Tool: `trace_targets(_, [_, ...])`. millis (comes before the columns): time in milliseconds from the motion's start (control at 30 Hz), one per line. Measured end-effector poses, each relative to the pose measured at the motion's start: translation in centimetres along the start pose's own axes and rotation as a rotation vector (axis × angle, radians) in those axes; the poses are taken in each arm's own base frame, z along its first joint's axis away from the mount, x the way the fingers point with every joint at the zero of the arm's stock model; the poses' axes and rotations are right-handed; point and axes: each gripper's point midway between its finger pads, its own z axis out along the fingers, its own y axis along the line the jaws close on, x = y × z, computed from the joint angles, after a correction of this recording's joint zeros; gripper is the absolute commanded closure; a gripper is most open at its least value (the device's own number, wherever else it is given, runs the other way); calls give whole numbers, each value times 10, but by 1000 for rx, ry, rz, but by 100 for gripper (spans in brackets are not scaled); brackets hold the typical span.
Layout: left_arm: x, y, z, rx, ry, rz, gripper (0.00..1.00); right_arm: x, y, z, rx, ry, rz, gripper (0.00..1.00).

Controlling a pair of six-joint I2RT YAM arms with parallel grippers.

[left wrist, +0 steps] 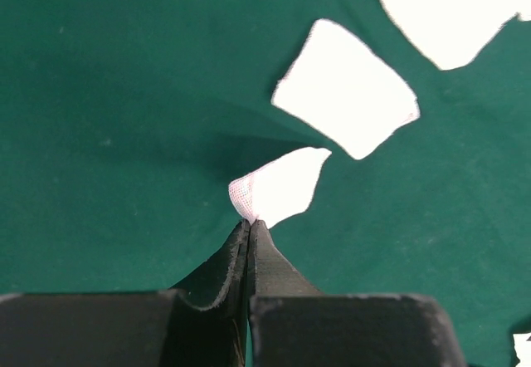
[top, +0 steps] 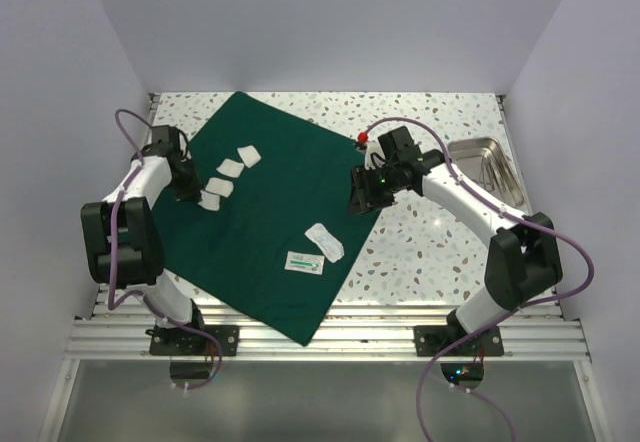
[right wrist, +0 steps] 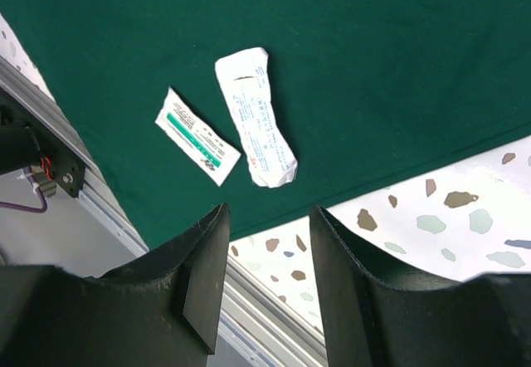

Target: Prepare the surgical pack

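The dark green drape (top: 280, 212) lies spread flat as a diamond on the table (top: 430, 252), covering the centre and the 9 o'clock side. The left tool (left wrist: 249, 224) has its jaws pressed together on one corner of a gauze square (left wrist: 282, 188), near the drape's 10 o'clock edge. The other gauze squares (left wrist: 344, 89) lie loose just beyond it, toward 1 o'clock in the wrist view.

The cloth lies smooth beneath the pinch, so the jaws have likely caught no drape along with the gauze. A slow, straight lift would show this: if the green rises too, release and take the gauze higher on its free corner. Move it low and set it down flat, clear of its neighbours.

The right tool (right wrist: 267, 213) hangs with jaws apart and empty over the drape's 4 o'clock edge, near a striped packet (right wrist: 197, 136) and a long white packet (right wrist: 255, 118). It is best kept off the cloth. The steel tray (top: 490, 167) sits at the table's 3 o'clock.
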Motion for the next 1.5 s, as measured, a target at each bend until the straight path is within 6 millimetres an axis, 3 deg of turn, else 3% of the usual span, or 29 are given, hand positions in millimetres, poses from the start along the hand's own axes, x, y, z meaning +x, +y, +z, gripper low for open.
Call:
trace_targets(500, [-29,-37,-23,103,-60,129,100,5,-2,2,0,13,6,54])
trace_targets(733, [-50,-51,-13,153,-59,158,100,5,-2,2,0,13,6,54])
trace_targets(967, [-42,-51,7,156,4,170,100,5,-2,2,0,13,6,54])
trace_targets(1500, [-35,-50,22,162,57,184,100,8,-5,7,4,31,14,54])
